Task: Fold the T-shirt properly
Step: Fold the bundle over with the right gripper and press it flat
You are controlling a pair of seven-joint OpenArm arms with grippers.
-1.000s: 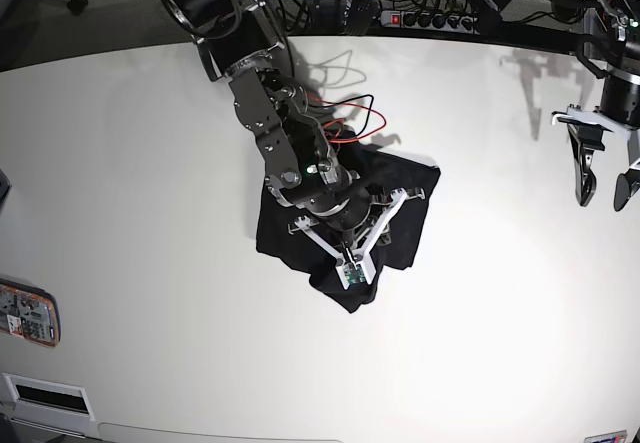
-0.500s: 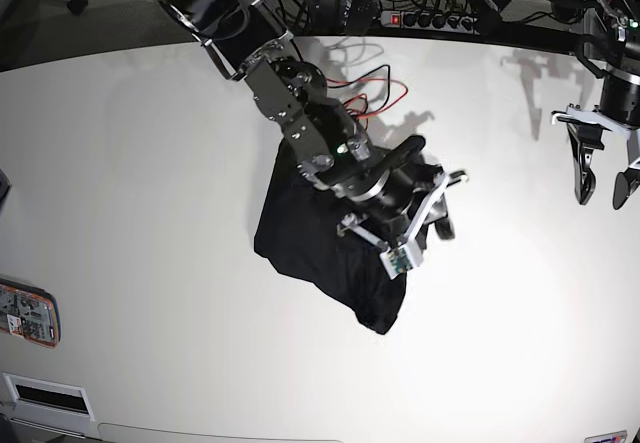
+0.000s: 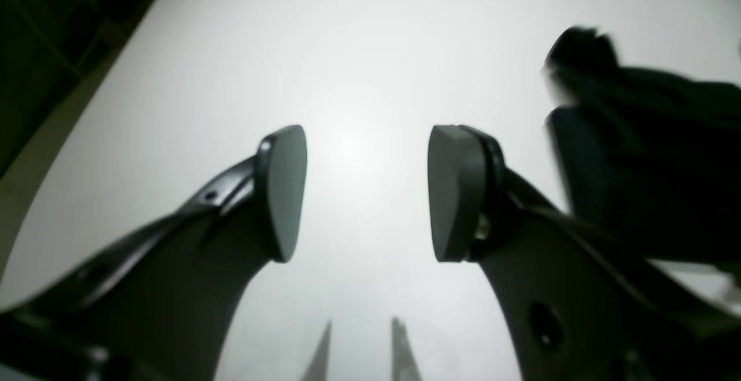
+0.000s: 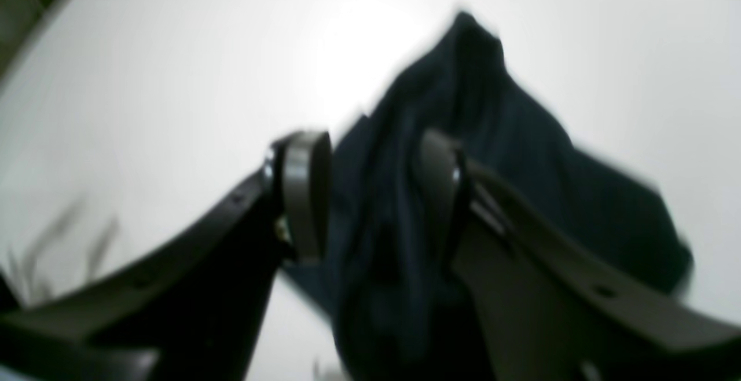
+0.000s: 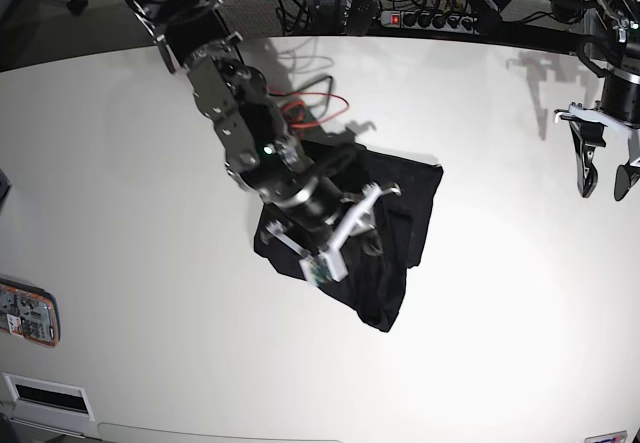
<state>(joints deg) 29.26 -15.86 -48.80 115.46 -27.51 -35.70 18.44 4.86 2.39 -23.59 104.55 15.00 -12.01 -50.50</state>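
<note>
The black T-shirt [image 5: 385, 225] is lying bunched near the centre of the white tabletop [image 5: 140, 263]. The right gripper [image 4: 370, 196] is sitting over it, fingers [image 4: 304, 190] parted with nothing between them. The left gripper [image 3: 366, 193] is hanging well apart, fingers [image 3: 454, 190] spread, holding nothing.

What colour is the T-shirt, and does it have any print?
The T-shirt is plain black with no visible print; the base view shows it best.
</note>
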